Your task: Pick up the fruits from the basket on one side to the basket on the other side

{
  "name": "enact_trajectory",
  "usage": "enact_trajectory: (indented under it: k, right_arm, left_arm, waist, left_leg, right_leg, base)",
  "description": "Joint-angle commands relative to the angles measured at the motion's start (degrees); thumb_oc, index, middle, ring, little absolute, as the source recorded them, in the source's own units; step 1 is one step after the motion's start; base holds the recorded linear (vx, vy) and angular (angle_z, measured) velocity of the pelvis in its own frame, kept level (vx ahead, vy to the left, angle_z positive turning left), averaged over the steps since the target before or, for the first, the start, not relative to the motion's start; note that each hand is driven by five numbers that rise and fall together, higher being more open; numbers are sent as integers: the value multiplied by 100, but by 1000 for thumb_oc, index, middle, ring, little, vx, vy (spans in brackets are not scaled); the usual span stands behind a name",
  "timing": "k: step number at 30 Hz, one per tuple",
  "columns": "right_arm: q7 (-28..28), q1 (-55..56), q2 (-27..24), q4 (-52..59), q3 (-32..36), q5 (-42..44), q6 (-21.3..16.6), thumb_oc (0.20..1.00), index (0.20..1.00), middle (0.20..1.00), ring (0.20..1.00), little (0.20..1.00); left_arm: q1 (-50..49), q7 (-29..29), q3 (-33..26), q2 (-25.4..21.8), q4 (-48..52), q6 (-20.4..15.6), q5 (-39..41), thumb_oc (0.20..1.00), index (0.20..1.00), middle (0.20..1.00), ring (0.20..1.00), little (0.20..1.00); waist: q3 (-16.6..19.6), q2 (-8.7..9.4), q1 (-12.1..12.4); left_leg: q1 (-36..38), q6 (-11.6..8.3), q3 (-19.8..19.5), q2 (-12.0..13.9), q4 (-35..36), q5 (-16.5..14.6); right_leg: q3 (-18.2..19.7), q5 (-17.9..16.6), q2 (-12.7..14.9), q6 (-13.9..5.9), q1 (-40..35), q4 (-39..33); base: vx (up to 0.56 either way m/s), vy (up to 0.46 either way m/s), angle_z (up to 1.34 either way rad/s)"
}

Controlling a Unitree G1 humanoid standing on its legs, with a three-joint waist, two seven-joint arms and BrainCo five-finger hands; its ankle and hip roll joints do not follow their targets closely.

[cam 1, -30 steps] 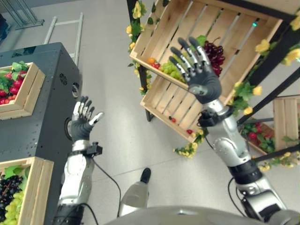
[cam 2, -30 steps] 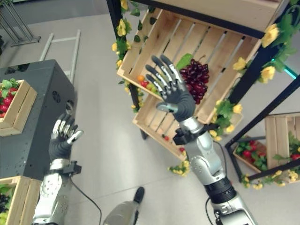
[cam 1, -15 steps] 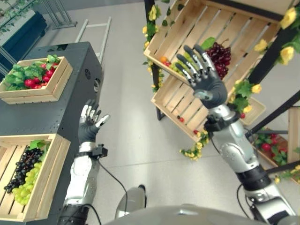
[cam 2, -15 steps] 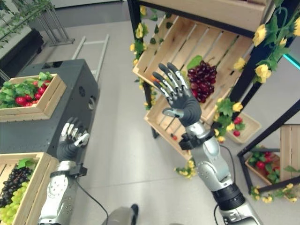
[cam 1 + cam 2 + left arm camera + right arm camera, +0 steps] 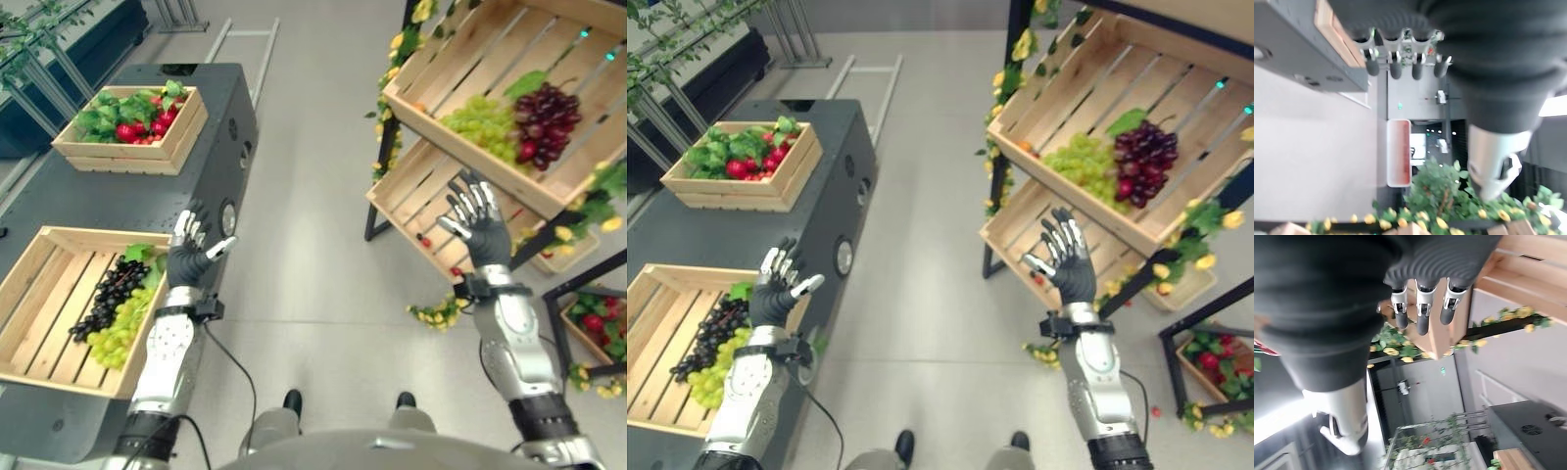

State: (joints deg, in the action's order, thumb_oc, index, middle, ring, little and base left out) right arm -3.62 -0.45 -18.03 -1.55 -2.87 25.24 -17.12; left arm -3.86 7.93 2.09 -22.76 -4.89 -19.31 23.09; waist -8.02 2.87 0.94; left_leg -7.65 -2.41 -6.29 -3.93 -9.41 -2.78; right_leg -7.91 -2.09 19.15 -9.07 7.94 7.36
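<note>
Right now both hands are empty. Left hand [image 5: 193, 257] is raised, fingers spread and straight, beside the near crate [image 5: 39, 257] on the dark cabinet [image 5: 147, 201]. Right hand [image 5: 479, 223] is likewise raised with fingers spread, in front of the lower shelf crate [image 5: 411, 196], touching nothing.

Fruit locations: green grapes [image 5: 477, 121] and dark red grapes [image 5: 544, 110] lie together in the upper shelf crate [image 5: 441, 69]. The near crate already holds black grapes [image 5: 110, 294] and green ones. The far crate [image 5: 167, 147] holds strawberries [image 5: 145, 125] under leaves.

Handling, my read: grape bunches look light, lumpy and floppy, and are probably smooth-skinned, so slippery. A pinch on single grapes likely slides off or pulls them loose. Better to cup the bunch's thick middle with fingers curled under and thumb on top, or take it near the stem end by the leaf [image 5: 524, 83]. Lift clear of the crate's front lip, since the crate tilts forward.
</note>
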Motion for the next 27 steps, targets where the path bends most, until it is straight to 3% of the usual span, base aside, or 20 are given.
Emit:
enact_trajectory:
  k: [1,2,3,5,6,7,11,14,15,21,22,24,27]
  right_arm:
    - [-34,-385,-160,194,118,-296,-263,1000,1000,1000,1000,1000]
    - [-33,-389,-161,193,119,-295,-265,1000,1000,1000,1000,1000]
    - [29,-387,-180,43,94,-304,-216,1000,1000,1000,1000,1000]
    - [84,-388,-211,-164,-3,-335,-196,1000,1000,1000,1000,1000]
    - [86,-390,-212,-174,-9,-333,-203,1000,1000,1000,1000,1000]
    - [35,-384,-282,-455,-133,-523,-166,1000,1000,1000,1000,1000]
    - [-25,-412,-360,-1045,-322,-664,-94,1000,1000,1000,1000,1000]
    - [23,-305,-436,-1661,-386,-664,14,1000,1000,1000,1000,1000]
    - [-19,-251,-479,-2200,-397,-801,49,1000,1000,1000,1000,1000]
    - [-215,-117,-500,-3613,-517,-1302,173,1000,1000,1000,1000,1000]
    - [-299,-174,-436,-4316,-677,-1496,279,1000,1000,1000,1000,1000]
    - [-348,-233,-362,-4909,-767,-1559,385,1000,1000,1000,1000,1000]
    - [-438,-316,-222,-5930,-825,-1650,553,1000,1000,1000,1000,1000]
  left_arm:
    - [-23,2,-243,-115,191,-233,-452,1000,1000,1000,1000,1000]
    - [-21,2,-245,-115,191,-233,-452,1000,1000,1000,1000,1000]
    - [-113,-23,-283,-120,134,-186,-528,1000,1000,1000,1000,1000]
    - [-240,-40,-332,-78,16,-173,-481,1000,1000,1000,1000,1000]
    - [-245,-43,-335,-78,13,-176,-478,1000,1000,1000,1000,1000]
    - [-328,-41,-398,-37,-204,-146,-431,1000,1000,1000,1000,1000]
    - [-378,-49,-364,57,-886,-139,-461,1000,1000,1000,1000,1000]
    - [-379,-131,-190,182,-1625,-51,-561,1000,1000,1000,1000,1000]
    - [-321,-242,24,203,-2351,37,-771,1000,1000,1000,1000,1000]
    - [-221,-254,337,351,-3674,151,-1269,1000,1000,1000,1000,1000]
    - [-141,-192,403,483,-4409,262,-1473,1000,1000,1000,1000,1000]
    - [-74,-113,430,586,-4910,374,-1585,1000,1000,1000,1000,1000]
    - [15,-148,461,730,-5531,504,-1558,1000,1000,1000,1000,1000]
  waist:
    - [-55,-127,113]
    - [-47,-121,113]
    - [15,-138,175]
    - [112,-100,235]
    - [114,-99,237]
    - [176,22,323]
    - [185,37,314]
    - [198,-12,371]
    - [201,-30,363]
    - [109,-35,306]
    - [67,-32,311]
    - [28,-17,316]
    - [3,-1,307]
  left_leg:
    - [396,72,95,300,338,-320]
    - [378,72,98,293,347,-293]
    - [313,153,192,291,393,-196]
    - [268,195,290,261,444,-137]
    - [275,191,295,264,443,-148]
    - [194,179,349,151,394,-103]
    - [270,130,357,150,426,-63]
    - [240,80,398,172,362,-24]
    - [185,19,339,166,313,28]
    - [30,-99,135,83,-63,11]
    - [-9,-151,25,87,-298,-55]
    - [-70,-219,-31,219,-433,-31]
    - [-8,-291,-58,615,-298,68]
  right_leg:
    - [173,230,-480,-56,-97,473]
    - [178,209,-474,-56,-76,466]
    - [57,552,-772,59,-203,745]
    - [-32,833,-1168,197,-304,822]
    - [-27,845,-1171,201,-306,828]
    - [-12,1010,-1413,293,-540,500]
    - [210,899,-1510,324,-603,154]
    - [100,839,-1507,375,-801,-264]
    - [98,812,-1537,399,-877,-402]
    - [20,853,-1550,476,-980,-414]
    - [63,881,-1556,534,-994,-401]
    - [115,887,-1543,559,-1063,-422]
    - [112,843,-1436,517,-1090,-439]
  base:
    - [-200,230,-4]
    - [-145,169,-5]
    - [-126,138,-22]
    - [-95,101,-53]
    - [-77,-3,-53]
    - [-48,-20,-29]
    - [-24,-65,-15]
    - [-8,-84,-10]
    - [-9,-46,-4]
    - [-10,-65,25]
    - [-19,-22,35]
    - [-16,24,25]
    - [-31,108,2]
